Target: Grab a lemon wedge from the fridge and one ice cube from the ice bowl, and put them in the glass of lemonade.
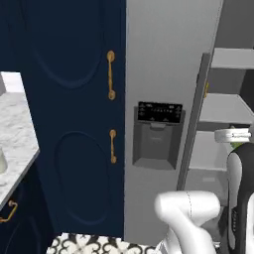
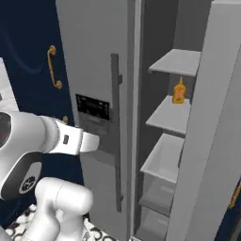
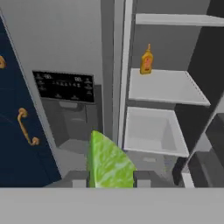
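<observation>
In the hand view my gripper (image 3: 110, 179) is shut on the lemon wedge (image 3: 109, 162), a yellow-green piece standing up between the two fingertips (image 3: 78, 178). Ahead stands the grey fridge (image 1: 163, 59). Its left door with the black dispenser recess (image 3: 65, 87) is closed. Its right door (image 2: 207, 141) is swung open on pale shelves (image 2: 172, 115). The gripper hangs in front of the fridge, outside the shelves. The ice bowl is out of view. A pale object (image 1: 2, 161) on the counter is cut off by the picture's left edge, and I cannot tell whether it is the glass of lemonade.
An orange bottle (image 3: 146, 60) stands on an upper fridge shelf. Navy cabinets with brass handles (image 1: 111, 74) stand left of the fridge. A marble counter (image 1: 17, 134) reaches in at far left. The open fridge door stands close on the right.
</observation>
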{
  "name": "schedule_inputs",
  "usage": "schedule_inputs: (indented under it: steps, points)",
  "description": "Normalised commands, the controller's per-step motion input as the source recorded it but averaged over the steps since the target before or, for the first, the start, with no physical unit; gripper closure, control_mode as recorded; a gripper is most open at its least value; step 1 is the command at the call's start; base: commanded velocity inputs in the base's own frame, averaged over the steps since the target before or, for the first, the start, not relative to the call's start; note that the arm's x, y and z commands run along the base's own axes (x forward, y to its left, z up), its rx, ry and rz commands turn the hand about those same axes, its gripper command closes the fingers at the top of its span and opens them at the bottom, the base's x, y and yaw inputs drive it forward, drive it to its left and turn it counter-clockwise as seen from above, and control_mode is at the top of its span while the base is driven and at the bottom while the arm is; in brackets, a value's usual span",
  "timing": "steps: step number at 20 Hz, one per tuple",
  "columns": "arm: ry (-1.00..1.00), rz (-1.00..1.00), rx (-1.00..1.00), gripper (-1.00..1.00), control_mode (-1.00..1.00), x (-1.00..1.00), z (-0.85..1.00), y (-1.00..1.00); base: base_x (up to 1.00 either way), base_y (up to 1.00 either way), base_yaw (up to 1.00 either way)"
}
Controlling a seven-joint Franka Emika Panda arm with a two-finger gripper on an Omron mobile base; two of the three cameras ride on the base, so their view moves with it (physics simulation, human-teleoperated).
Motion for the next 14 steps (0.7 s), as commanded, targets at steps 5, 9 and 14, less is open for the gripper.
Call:
schedule_inputs:
  steps: [5,9,14]
  points:
    - [0.0,0.0,0.0,1.0,1.0,0.0,0.0,0.0,-0.21,0.76,0.82]
    - [0.0,0.0,0.0,1.0,1.0,0.0,0.0,0.0,-0.14,0.72,0.84]
    - [0.0,0.0,0.0,1.0,1.0,0.0,0.0,0.0,0.07,0.64,0.8]
